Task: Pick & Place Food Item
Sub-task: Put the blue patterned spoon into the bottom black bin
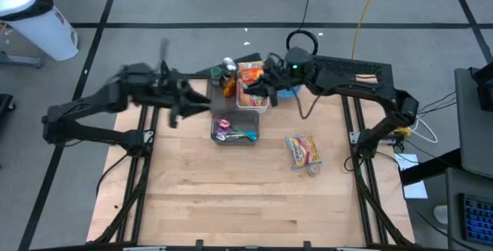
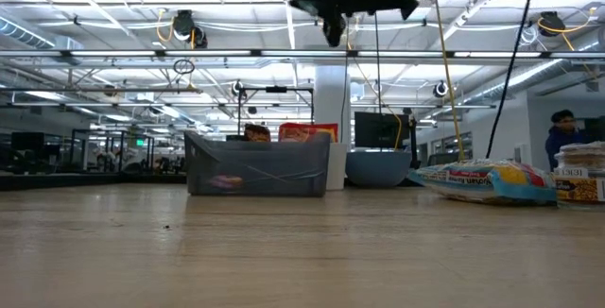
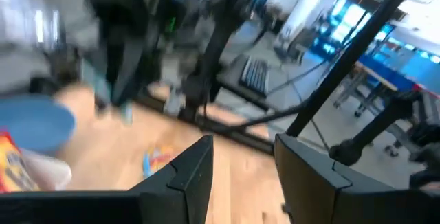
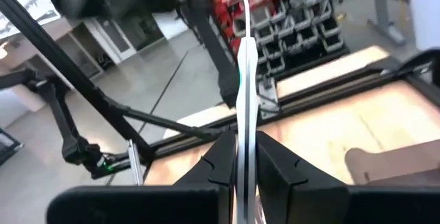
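A yellow and red food packet (image 1: 303, 151) lies flat on the wooden table, right of centre. It also shows in the low view (image 2: 487, 180). My right gripper (image 1: 258, 81) hovers above a clear bin (image 1: 253, 101) that holds an orange packet (image 1: 250, 74). It is shut on a thin white flat item (image 4: 245, 59), seen edge-on. My left gripper (image 1: 179, 105) is blurred. It stands left of the bins, open, with nothing between its fingers (image 3: 244, 145). My right gripper pinches the thin white flat item between its two fingers (image 4: 223, 159), on its two broad faces (image 4: 245, 124). The item sticks out well past the fingertips. The fingers lie about level and reach in from the table's right. The item is clear of the table.
A second clear bin (image 1: 233, 132) with coloured utensils sits nearer the table's middle. A blue bowl (image 1: 289, 91) stands right of the far bin, and small bottles (image 1: 227, 70) stand to its left. The near half of the table (image 1: 231, 205) is bare wood.
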Robot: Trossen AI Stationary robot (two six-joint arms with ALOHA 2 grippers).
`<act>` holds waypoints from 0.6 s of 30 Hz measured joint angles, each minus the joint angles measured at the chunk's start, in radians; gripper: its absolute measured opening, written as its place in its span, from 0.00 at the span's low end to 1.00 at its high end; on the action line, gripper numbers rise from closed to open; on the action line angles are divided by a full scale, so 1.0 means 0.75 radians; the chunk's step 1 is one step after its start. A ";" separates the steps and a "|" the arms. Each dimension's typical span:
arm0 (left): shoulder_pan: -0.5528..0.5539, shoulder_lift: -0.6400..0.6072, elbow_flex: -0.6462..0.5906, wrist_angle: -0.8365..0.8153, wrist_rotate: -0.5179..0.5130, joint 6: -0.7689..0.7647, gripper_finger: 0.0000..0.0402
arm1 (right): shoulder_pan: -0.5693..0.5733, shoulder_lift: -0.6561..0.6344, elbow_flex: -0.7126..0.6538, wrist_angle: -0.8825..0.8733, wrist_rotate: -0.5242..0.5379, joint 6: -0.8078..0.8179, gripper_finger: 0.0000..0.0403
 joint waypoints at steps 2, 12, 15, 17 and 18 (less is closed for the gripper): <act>-0.001 -0.074 0.001 -0.011 -0.018 0.025 0.40 | 0.010 0.070 0.039 -0.003 -0.006 -0.001 0.05; 0.003 -0.300 0.001 -0.226 -0.049 0.089 0.40 | 0.102 0.353 0.172 -0.088 -0.005 -0.105 0.05; 0.003 -0.322 0.001 -0.282 -0.072 0.121 0.40 | 0.149 0.399 0.183 -0.163 0.027 -0.194 0.05; 0.004 -0.334 0.000 -0.321 -0.095 0.138 0.40 | 0.177 0.426 0.184 -0.191 0.069 -0.252 0.05; 0.004 -0.337 0.000 -0.335 -0.103 0.146 0.40 | 0.189 0.433 0.185 -0.228 0.098 -0.287 0.05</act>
